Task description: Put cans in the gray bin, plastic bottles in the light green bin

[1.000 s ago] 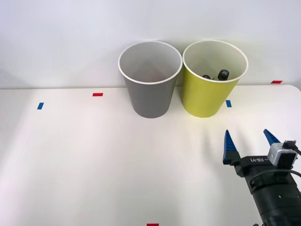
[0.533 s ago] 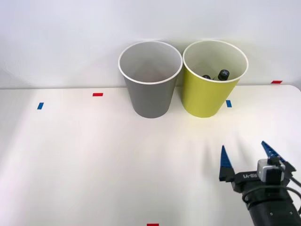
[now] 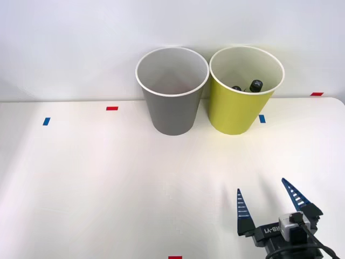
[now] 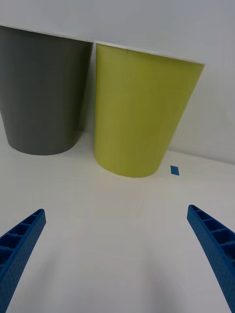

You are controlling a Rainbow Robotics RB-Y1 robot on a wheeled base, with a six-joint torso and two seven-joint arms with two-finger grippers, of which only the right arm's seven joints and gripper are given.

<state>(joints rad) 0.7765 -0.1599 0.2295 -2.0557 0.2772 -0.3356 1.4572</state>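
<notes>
White surface (image 3: 97,178), white wall behind, and the right end effector (image 3: 268,198) sits low at the near edge, fingers (image 4: 22,239) spread wide, carrying nothing. It has pulled back toward the robot over the last second, drawing away from the bins, and that reads like a retreat after a drop, not a reach.

Out ahead of it, well apart, stands the light green bin (image 3: 237,110), almost straight ahead; two black caps of the plastic bottles (image 3: 254,85) poke up inside it. Just beside that bin, ahead and to the end effector's left, is the gray bin (image 3: 172,110), the two nearly touching at the rims. Its inside shows pale, with only a faint reddish tint low down; whether that is the can, I cannot tell.

Between end effector and bins the surface carries only small tape marks (image 3: 262,118), so my judgement is the sorting looks close to finished.
</notes>
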